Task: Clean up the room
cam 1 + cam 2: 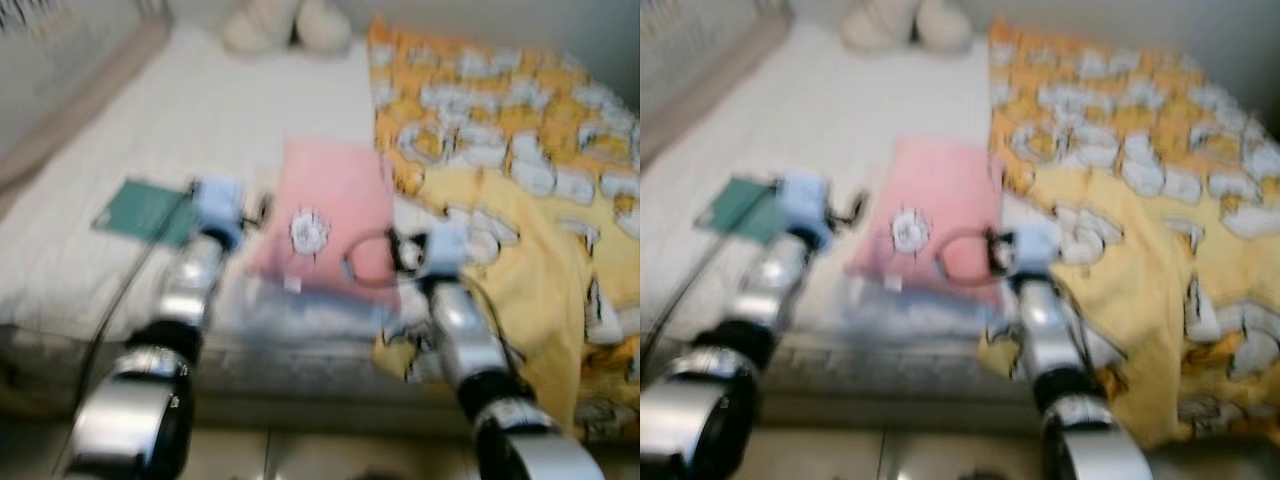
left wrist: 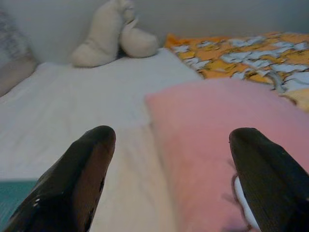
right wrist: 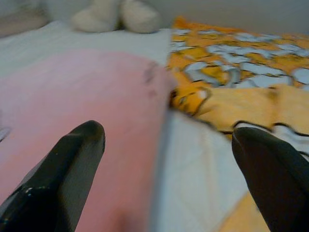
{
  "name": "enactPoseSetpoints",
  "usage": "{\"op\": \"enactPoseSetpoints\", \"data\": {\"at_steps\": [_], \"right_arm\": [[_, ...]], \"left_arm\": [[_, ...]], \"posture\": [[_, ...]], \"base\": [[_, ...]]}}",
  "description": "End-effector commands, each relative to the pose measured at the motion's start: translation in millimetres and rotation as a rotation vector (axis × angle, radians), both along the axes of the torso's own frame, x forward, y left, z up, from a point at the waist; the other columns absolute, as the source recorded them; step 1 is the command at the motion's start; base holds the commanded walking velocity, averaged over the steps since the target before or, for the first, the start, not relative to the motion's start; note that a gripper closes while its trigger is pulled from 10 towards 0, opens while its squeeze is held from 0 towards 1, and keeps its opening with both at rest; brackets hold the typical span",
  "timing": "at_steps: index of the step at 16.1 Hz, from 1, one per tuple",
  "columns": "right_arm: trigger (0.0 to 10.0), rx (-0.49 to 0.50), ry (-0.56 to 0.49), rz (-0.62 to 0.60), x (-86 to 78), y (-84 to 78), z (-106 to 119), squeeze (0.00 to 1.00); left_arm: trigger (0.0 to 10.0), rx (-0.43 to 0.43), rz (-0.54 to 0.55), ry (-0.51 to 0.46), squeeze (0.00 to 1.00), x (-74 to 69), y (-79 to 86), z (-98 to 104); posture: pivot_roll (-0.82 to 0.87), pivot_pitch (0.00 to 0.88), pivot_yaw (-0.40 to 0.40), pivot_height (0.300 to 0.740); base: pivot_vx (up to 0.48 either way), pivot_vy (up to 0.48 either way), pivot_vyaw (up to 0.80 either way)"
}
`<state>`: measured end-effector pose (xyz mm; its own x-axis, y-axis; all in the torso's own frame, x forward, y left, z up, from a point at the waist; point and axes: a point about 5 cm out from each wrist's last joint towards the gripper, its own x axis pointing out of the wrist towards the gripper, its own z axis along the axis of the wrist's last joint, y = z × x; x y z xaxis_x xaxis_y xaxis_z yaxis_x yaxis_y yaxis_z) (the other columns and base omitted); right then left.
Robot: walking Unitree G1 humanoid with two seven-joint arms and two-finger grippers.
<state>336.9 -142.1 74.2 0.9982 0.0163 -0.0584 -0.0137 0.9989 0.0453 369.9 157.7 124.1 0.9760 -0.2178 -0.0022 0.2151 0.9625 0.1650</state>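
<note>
Head views, blurred: robot is standing at the front edge of the bed [image 1: 200,110]. Pink pillow [image 1: 335,205] is lying near that front edge, about midway along it, with the yellow-orange blanket [image 1: 520,180] heaped over the bed's right side and spilling off the front right corner. Left gripper [image 1: 258,212] is hovering just beside the pillow's left edge; right gripper [image 1: 375,262] is hovering over its front right corner. Green flat item [image 1: 145,210], possibly a book, is lying toward the front left; cream plush [image 1: 285,25] is sitting at the far edge.

Left wrist view: fingers [image 2: 82,169] are standing spread, nothing between them, the pillow's left edge under the gap.

Right wrist view: fingers [image 3: 72,159] are likewise spread and empty, straddling the pillow's right edge where it is meeting the blanket.

Judgement: step in hand is likely a two-sided pick of the pillow. Each gripper should be lowering onto its own edge, pinching fabric only. The blanket fold touching the right edge is risking a snag; the green item is crowding the left arm.
</note>
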Motion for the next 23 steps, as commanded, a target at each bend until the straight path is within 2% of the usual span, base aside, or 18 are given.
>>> {"op": "enactPoseSetpoints", "data": {"at_steps": [1, 4, 8, 11, 13, 15, 16, 18, 20, 22, 23], "right_arm": [[10.0, 0.028, 0.006, -0.026, 2.3, -0.8, 2, 0.0], [10.0, 0.005, 0.005, -0.028, 2.2, -4.8, 2, 0.0], [10.0, 0.005, 0.005, -0.022, 1.7, -2.7, 1, 0.0], [10.0, 0.006, 0.027, -0.006, 2.2, 0.4, -2, 0.0], [10.0, 0.058, 0.105, 0.011, 4.5, 6.0, -9, 0.0], [10.0, 0.082, 0.154, -0.019, 9.2, 6.9, -10, 0.0], [10.0, 0.079, 0.156, -0.019, 10.2, 7.9, -9, 0.0], [10.0, 0.056, 0.129, 0.0, 13.3, 11.9, -4, 0.0], [10.0, 0.004, 0.056, 0.043, 20.4, 19.1, 11, 0.0], [10.0, 0.023, 0.063, 0.04, 26.9, 19.4, 18, 0.0], [10.0, 0.023, 0.063, 0.04, 26.9, 19.4, 18, 0.0]], "left_arm": [[10.0, 0.021, -0.007, -0.044, 0.0, 1.2, 4.2, 10], [10.0, 0.025, 0.013, -0.033, 0.0, 1.9, 5.1, 8], [10.0, 0.014, 0.018, -0.007, 0.0, 3.1, 3.0, 4], [10.0, 0.032, 0.078, 0.045, 0.0, 6.6, 12.4, 2], [10.0, 0.014, 0.132, 0.124, 0.0, 7.4, 28.1, -5], [10.0, 0.006, 0.156, 0.207, 0.0, 6.5, 41.3, -11], [10.0, 0.009, 0.16, 0.212, 0.0, 6.9, 42.6, -11], [10.0, 0.015, 0.179, 0.202, 0.0, 9.5, 45.7, -5], [10.0, 0.013, 0.21, 0.166, 0.0, 14.7, 53.9, 9], [10.0, 0.007, 0.212, 0.164, 0.0, 17.0, 58.1, 15], [10.0, 0.007, 0.212, 0.164, 0.0, 17.0, 58.1, 15]], "posture": [[-0.03, 0.017, -0.027, 0.74], [-0.04, 0.011, -0.024, 0.74], [-0.05, 0.0, -0.023, 0.74], [-0.05, 0.0, -0.02, 0.74], [-0.04, 0.008, -0.021, 0.74], [-0.06, 0.067, -0.013, 0.74], [-0.07, 0.081, -0.013, 0.74], [-0.08, 0.12, -0.011, 0.74], [-0.1, 0.229, -0.005, 0.74], [-0.1, 0.319, 0.0, 0.74], [-0.1, 0.319, 0.0, 0.74]], "base": [[0.416, 0.0, 0.0], [0.0, 0.0, 0.0], [0.0, -0.434, 0.0], [0.112, -0.112, 0.0], [0.0, 0.0, 0.0], [0.0, 0.0, 0.0], [0.0, 0.0, 0.0], [0.0, 0.0, 0.0], [0.0, 0.0, 0.0], [0.0, 0.0, 0.0], [0.0, 0.0, 0.0]]}}
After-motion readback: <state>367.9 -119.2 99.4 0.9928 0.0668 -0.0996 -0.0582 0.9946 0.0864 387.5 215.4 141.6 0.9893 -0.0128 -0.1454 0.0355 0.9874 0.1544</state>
